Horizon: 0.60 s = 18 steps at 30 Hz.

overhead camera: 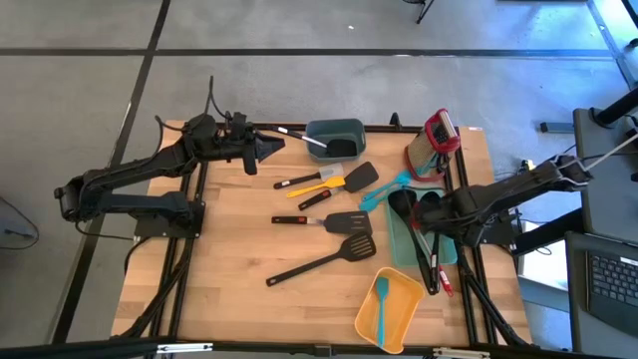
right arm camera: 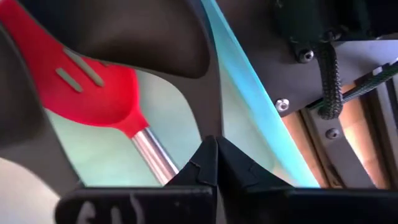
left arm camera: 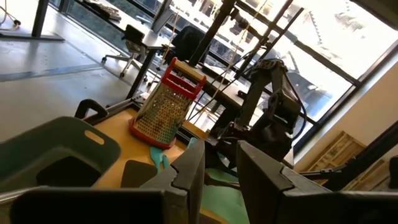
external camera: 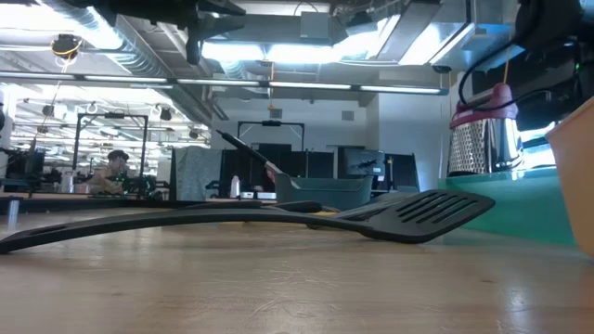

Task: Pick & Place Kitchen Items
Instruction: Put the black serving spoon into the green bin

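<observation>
Several kitchen items lie loose on the wooden table: an orange-headed spatula, black turners, a teal spatula and a slotted black turner. A teal tray holds black ladles and a red slotted spoon. My right gripper points down over this tray, shut. My left gripper is level at the far left, open, beside a dark green bin with a black-handled utensil leaning on the bin's rim. My right gripper's shut fingertips come from above beside the red spoon's metal handle, right in front of a black handle in the teal tray. I cannot tell whether they touch either one.
A red-framed grater stands at the far right corner. At the near right edge lies a yellow tray holding a teal spatula. The table's left half is mostly bare wood.
</observation>
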Motion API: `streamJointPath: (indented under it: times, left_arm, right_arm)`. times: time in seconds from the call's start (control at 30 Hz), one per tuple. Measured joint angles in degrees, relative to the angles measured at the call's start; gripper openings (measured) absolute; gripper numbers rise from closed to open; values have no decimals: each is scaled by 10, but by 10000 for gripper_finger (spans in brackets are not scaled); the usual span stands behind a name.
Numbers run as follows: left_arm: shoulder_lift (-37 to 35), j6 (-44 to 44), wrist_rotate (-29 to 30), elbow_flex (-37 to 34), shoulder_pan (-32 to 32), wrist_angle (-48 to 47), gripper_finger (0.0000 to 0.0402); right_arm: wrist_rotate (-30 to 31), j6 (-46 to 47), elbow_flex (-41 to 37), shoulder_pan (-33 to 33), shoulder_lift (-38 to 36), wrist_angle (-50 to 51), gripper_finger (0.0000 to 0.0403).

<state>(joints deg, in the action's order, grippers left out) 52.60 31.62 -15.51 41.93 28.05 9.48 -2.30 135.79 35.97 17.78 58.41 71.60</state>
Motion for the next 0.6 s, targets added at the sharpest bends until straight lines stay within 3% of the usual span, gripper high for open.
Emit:
streamJointPath:
  times: [0.6]
  left_arm:
    - [0, 6, 0, 0, 0, -7, 86]
  right_arm:
    - [-9, -17, 0, 0, 20, -8, 0]
